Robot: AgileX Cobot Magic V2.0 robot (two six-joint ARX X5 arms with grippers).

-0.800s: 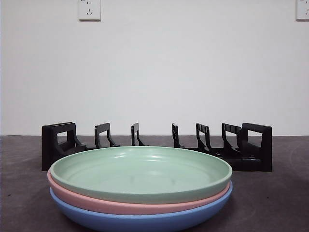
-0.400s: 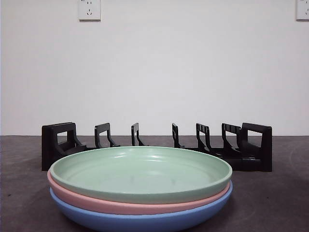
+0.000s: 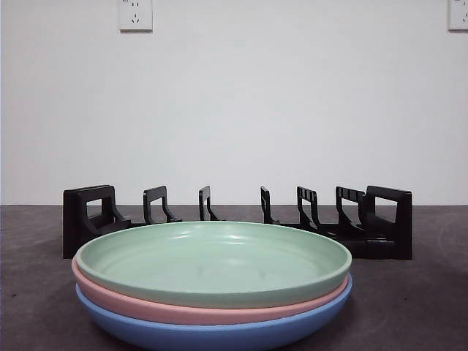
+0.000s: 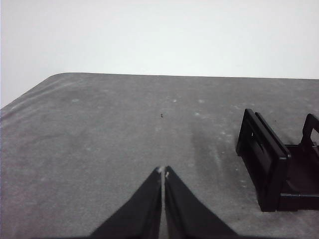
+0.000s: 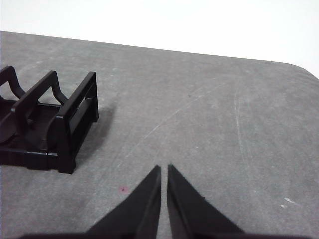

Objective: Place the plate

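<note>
A green plate (image 3: pixel 212 262) lies on top of a pink plate (image 3: pixel 183 311), which lies on a blue plate (image 3: pixel 219 336), stacked at the table's front. Behind them stands a black slotted plate rack (image 3: pixel 238 219) with nothing in it. One end of the rack shows in the left wrist view (image 4: pixel 279 169) and the other end in the right wrist view (image 5: pixel 50 129). My left gripper (image 4: pixel 163 173) is shut and empty over bare table beside the rack. My right gripper (image 5: pixel 164 168) is shut and empty beside the rack's other end. Neither gripper shows in the front view.
The grey table (image 3: pixel 417 307) runs back to a white wall with two sockets (image 3: pixel 135 14). The table's rounded corners show in both wrist views.
</note>
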